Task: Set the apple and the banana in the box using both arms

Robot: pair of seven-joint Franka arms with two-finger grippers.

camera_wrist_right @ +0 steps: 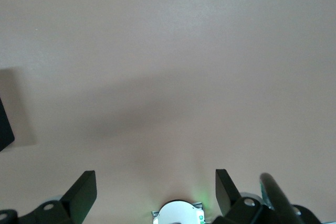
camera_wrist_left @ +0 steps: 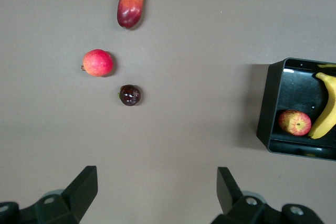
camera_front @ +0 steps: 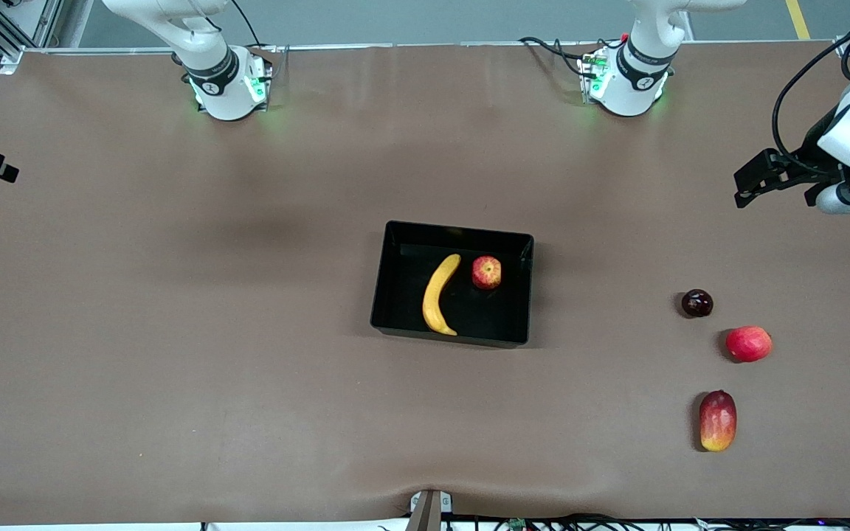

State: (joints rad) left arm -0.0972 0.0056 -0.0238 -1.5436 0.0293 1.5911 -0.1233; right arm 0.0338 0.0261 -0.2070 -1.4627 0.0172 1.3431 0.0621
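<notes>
With the banana (camera_front: 440, 295) and apple (camera_front: 486, 272) lying in the box (camera_front: 395, 280) at frame centre, both the left end effector (camera_wrist_left: 155, 192) and right end effector (camera_wrist_right: 155, 192) hang spread and empty, so the task looks complete and nothing remains but parking.

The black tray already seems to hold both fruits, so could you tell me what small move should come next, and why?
Probably none beyond keeping both arms parked. The yellow curved banana and the small red streaked apple both lie inside the shallow black plastic box. The left gripper is open over bare table; the right gripper is open near its base, holding nothing.
</notes>
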